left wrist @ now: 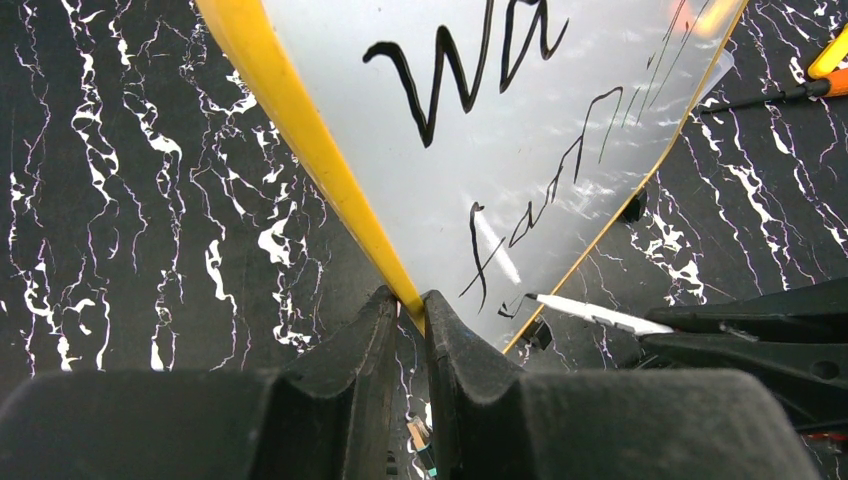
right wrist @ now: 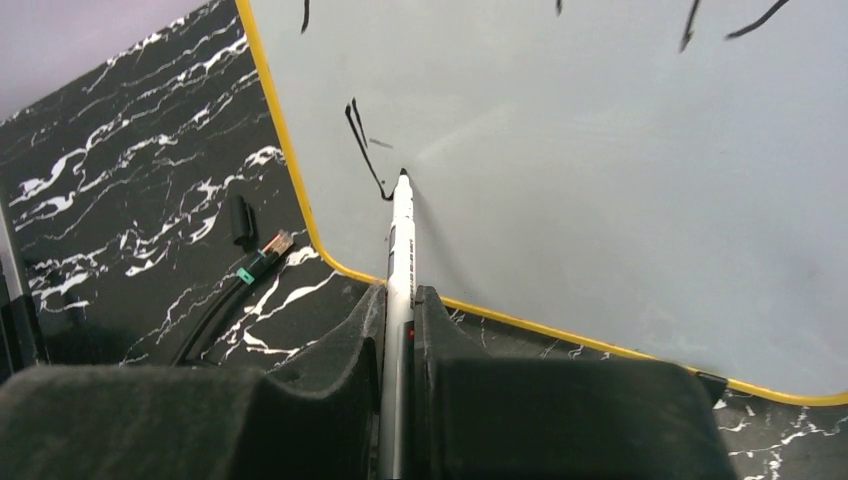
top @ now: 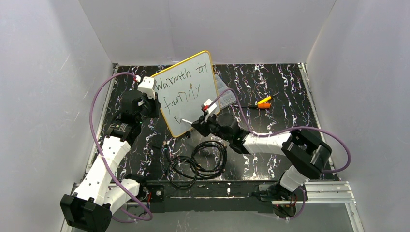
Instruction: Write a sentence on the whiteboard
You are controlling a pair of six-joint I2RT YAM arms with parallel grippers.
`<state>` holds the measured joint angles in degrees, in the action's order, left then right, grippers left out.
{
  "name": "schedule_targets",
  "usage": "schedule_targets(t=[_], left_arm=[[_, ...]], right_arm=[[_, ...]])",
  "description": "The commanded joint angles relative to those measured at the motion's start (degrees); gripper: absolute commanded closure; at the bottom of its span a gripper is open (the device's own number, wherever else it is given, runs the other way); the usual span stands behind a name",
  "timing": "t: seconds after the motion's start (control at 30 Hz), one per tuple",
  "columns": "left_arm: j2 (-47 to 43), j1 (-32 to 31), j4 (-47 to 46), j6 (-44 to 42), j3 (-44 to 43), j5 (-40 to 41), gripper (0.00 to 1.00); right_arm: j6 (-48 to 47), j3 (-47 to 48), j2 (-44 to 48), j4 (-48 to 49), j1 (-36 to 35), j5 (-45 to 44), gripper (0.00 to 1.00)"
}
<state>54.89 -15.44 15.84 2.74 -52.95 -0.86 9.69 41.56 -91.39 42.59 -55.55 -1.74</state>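
The whiteboard [top: 193,77] stands tilted on the black marbled table, its yellow frame [left wrist: 300,130] running down between my left gripper's jaws. My left gripper [top: 155,107] [left wrist: 410,305] is shut on that left edge. The sentence [top: 180,82] reads "Warmth of" and "family" in black, with a short first stroke [right wrist: 365,150] on a third line near the bottom left corner. My right gripper [top: 199,123] [right wrist: 398,295] is shut on a white marker [right wrist: 401,235] [left wrist: 600,312]. The marker's black tip touches the board [right wrist: 600,180] at the end of that stroke.
Coiled black cables [top: 203,159] lie in front of the board, between the arms. A cable plug [right wrist: 262,252] rests by the board's lower left corner. A clear plastic box [top: 226,92] sits behind the board, and an orange and yellow tool [top: 264,102] lies to the right. White walls enclose the table.
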Motion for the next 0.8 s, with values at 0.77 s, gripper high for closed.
schedule_targets(t=[0.77], left_arm=[[-1.1,0.1,-1.2,-0.6,0.6,-1.0,0.85]], right_arm=[[-0.2,0.5,-1.4,2.9,0.4,-0.8,0.99]])
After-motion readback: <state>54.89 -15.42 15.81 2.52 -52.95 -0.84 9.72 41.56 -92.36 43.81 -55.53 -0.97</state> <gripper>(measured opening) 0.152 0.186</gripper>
